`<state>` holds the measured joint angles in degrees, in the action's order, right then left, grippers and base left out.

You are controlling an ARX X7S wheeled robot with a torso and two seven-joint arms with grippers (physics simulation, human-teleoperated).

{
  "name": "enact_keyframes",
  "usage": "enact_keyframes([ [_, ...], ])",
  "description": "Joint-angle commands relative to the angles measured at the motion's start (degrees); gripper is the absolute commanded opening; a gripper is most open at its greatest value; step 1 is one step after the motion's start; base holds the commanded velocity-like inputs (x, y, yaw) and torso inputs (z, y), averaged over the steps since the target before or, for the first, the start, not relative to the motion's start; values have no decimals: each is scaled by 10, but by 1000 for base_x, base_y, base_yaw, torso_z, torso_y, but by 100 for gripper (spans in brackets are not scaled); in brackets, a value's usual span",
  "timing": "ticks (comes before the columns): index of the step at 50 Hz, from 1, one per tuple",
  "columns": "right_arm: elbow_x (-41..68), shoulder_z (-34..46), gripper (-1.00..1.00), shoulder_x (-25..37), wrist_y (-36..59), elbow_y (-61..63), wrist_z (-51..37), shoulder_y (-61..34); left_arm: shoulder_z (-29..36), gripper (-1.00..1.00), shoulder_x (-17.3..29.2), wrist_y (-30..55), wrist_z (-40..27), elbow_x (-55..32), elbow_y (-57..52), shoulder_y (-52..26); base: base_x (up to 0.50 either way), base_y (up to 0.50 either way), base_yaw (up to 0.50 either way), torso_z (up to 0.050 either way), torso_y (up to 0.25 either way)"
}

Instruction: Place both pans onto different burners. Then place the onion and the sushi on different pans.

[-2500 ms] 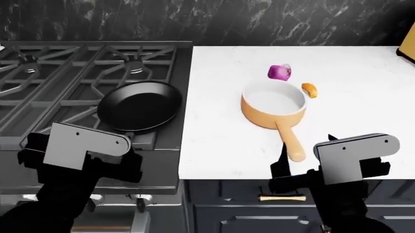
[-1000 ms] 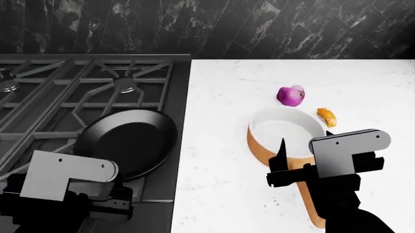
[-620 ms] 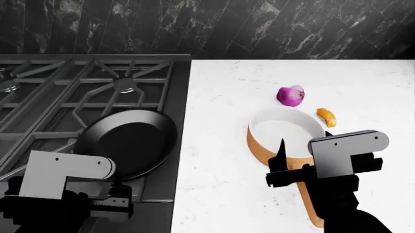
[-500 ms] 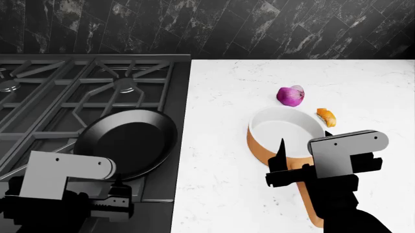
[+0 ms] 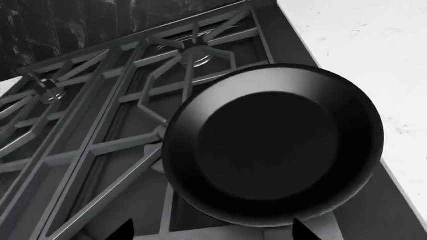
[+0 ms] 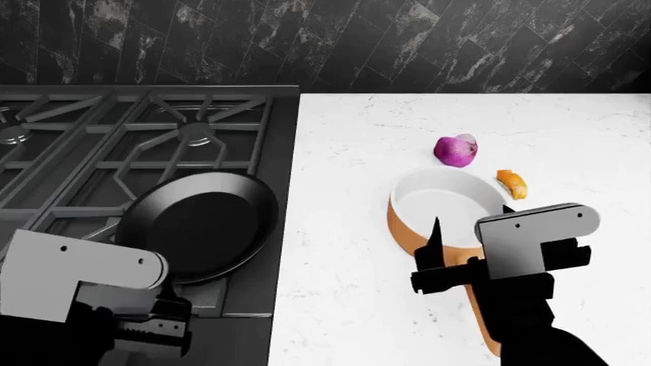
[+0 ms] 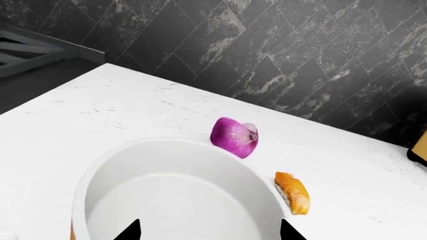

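The black frying pan (image 6: 198,225) sits on the stove's front right grate, close to the counter edge; it fills the left wrist view (image 5: 273,145), and its handle is hidden. My left gripper (image 6: 152,326) is open and empty just in front of it (image 5: 213,235). The orange saucepan (image 6: 447,202), white inside, stands on the white counter (image 6: 346,152). My right gripper (image 6: 473,232) hovers open and empty over its near rim (image 7: 210,234), hiding most of the tan handle (image 6: 486,328). The onion (image 6: 455,150) (image 7: 234,137) and the sushi (image 6: 511,184) (image 7: 293,192) lie just beyond the saucepan (image 7: 173,195).
The dark stove has free burners at the back right (image 6: 195,133) (image 5: 193,54) and back left (image 6: 11,136). A dark marble wall (image 6: 325,46) closes the back. A yellow-orange appliance corner (image 7: 420,150) stands at the counter's far right.
The head view has moved in closer over the stove and counter. In the last half second my left gripper rose and moved left, and my right gripper shifted slightly left over the saucepan.
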<state>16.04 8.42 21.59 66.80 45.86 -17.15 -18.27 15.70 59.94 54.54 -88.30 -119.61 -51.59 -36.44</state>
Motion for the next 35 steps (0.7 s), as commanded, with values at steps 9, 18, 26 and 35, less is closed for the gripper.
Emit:
enact_keyframes([
  [9,8,17,100,-3,-14,-19,4,-5,97,100,44,-99,-10,6,-61,-14,0,0,0,0,0],
  [18,8,20,100,-1,-28,-33,7,-3,116,100,29,-117,22,61,-47,32,0,0,0,-1,0],
  [26,6,29,100,-2,-36,-45,6,-5,119,100,10,-113,61,88,-5,40,0,0,0,0,0],
  [35,7,29,100,-1,-39,-48,6,-3,130,100,-8,-108,76,108,10,48,0,0,0,-1,0],
])
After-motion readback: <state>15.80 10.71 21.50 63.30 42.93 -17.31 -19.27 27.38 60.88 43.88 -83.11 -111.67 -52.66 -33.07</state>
